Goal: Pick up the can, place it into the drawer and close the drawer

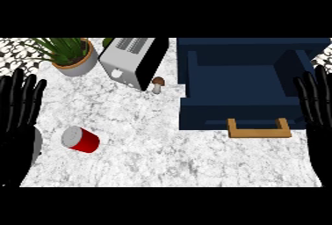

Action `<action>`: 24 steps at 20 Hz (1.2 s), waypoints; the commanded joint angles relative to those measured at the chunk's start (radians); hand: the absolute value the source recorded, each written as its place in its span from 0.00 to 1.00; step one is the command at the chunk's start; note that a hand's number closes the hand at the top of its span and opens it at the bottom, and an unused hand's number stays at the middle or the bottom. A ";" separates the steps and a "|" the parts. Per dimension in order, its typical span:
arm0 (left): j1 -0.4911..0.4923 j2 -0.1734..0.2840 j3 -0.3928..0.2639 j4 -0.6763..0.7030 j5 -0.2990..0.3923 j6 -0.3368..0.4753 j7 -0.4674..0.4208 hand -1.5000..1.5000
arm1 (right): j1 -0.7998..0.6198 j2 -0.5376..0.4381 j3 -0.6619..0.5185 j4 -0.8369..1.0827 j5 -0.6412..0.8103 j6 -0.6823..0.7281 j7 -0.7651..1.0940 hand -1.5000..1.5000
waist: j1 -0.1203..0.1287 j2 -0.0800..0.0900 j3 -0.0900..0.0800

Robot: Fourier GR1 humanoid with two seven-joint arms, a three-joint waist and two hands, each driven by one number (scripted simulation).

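Observation:
A red can with a grey lid stands upright on the marble counter at the lower left. The dark blue drawer stands pulled open at the upper right, its inside bare, with a wooden handle on its front. My left hand rests open at the left edge, fingers up, just left of the can and apart from it. At the right edge my right hand rests open, fingers up, beside the drawer's right side. Neither hand holds anything.
A silver toaster stands at the back centre-left, with a potted green plant to its left. A small brown mushroom stands between the toaster and the drawer. Bare marble counter stretches between the can and the drawer.

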 commanded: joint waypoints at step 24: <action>0.251 -0.128 0.104 -0.152 -0.087 0.271 0.366 0.00 | 0.128 0.054 -0.098 0.055 -0.035 -0.044 0.172 0.00 | 0.000 -0.002 -0.014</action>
